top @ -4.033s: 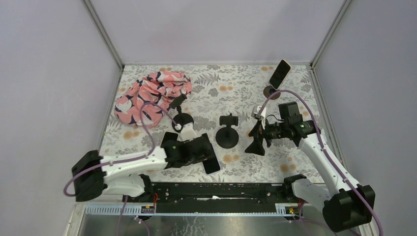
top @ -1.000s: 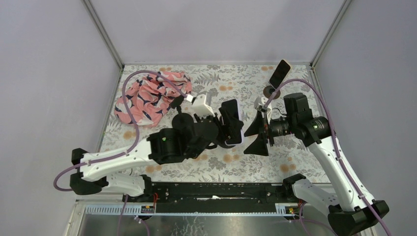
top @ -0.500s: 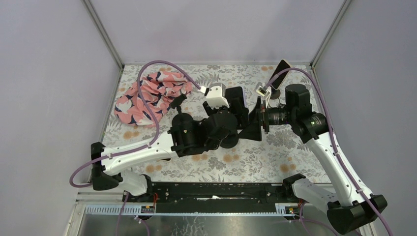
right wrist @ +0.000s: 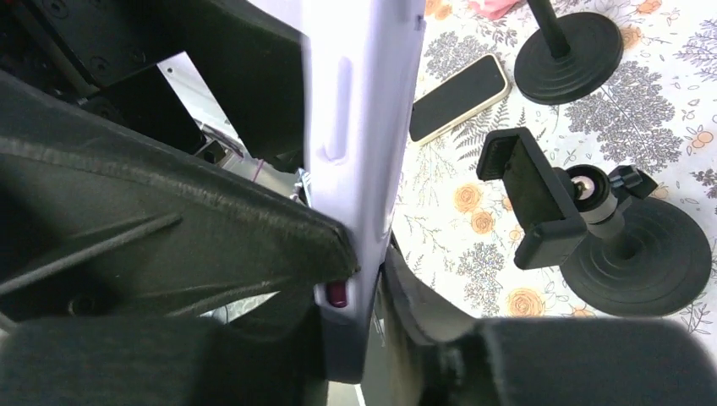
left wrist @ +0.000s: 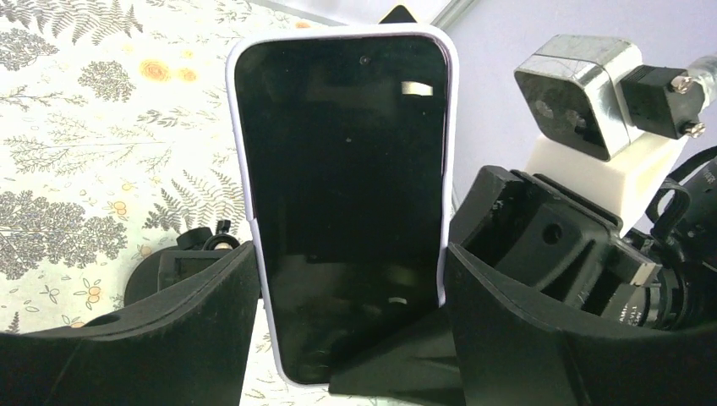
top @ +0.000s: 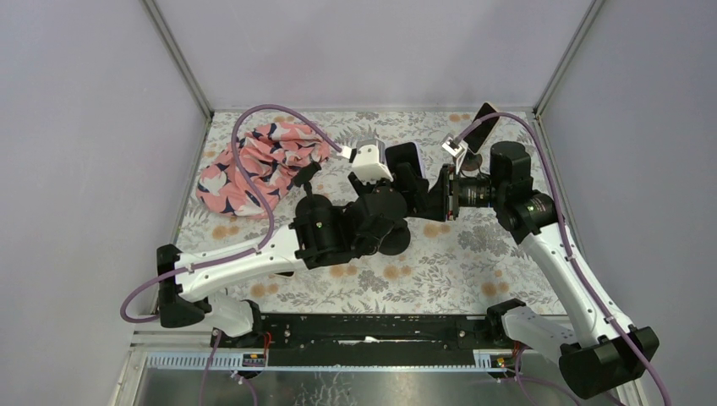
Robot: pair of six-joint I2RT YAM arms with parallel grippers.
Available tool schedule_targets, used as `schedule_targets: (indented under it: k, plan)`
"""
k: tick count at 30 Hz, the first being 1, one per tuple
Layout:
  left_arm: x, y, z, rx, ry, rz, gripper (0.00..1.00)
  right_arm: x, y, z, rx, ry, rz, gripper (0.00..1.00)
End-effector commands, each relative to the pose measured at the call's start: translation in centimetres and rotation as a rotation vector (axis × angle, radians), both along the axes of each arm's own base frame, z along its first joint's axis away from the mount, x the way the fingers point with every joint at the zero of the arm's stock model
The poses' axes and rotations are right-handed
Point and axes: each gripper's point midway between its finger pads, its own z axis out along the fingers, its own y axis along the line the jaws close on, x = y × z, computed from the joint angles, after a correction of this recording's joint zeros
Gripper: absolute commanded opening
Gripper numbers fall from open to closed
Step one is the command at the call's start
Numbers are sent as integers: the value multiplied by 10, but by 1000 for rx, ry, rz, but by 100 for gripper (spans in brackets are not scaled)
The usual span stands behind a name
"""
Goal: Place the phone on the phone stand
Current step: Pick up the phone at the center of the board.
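The left gripper [left wrist: 351, 283] is pinching the phone [left wrist: 347, 194] by its two long edges. One finger [left wrist: 169, 330] is pressing on each side of the lavender case, and the gripper is holding the phone upright in the air with the dark screen facing its own wrist camera. The right gripper [right wrist: 363, 275] is reaching in from the right side. Its fingers [right wrist: 254, 228] are closing narrowly on the two flat faces near one end of the phone, which is showing edge-on between them. So the phone is hanging between both grippers, off the surface [right wrist: 676, 127] and not yet on the phone stand [right wrist: 583, 220]. That stand is sitting below and to the right of the right gripper in its wrist view, with its clamp tilted. Beyond it, a second phone [right wrist: 458, 97] is lying flat beside another stand base [right wrist: 568, 55]. Seen from above, a pink cloth [top: 254, 161] is lying well to the left of the left gripper.
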Motion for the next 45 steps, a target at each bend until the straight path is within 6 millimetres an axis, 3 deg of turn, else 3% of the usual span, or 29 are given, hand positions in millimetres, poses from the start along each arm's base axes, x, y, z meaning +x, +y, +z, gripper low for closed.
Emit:
schedule_targets:
  k: [1,3,6,11,14,20,25,32,37,45]
  plan:
    - [-7,-14,21,-141,-9,-41,22,12,-3,10,33,-25,-45,20]
    - [-9,-13,22,-154,-6,-46,27,14,-5,9,33,-25,-52,11]
    - [-11,-11,24,-166,-3,-54,45,13,-5,8,40,-28,-43,0]
    - [-17,0,28,-182,-15,-95,75,7,-4,7,57,-43,0,0]
    - [-21,15,34,-176,-65,-148,98,1,-4,7,72,-59,42,0]
    - [-36,60,76,-266,-313,-405,99,-11,-2,10,110,-87,134,0]
    - [-35,81,74,-301,-369,-605,99,-19,-2,15,140,-113,206,0]
    - [-45,62,62,-374,-380,-870,92,-19,-1,18,158,-113,238,0]
    - [-35,48,60,-398,-360,-901,86,-18,0,19,165,-119,252,0]
    - [-20,32,56,-528,-269,-971,58,-20,0,17,177,-134,282,0]
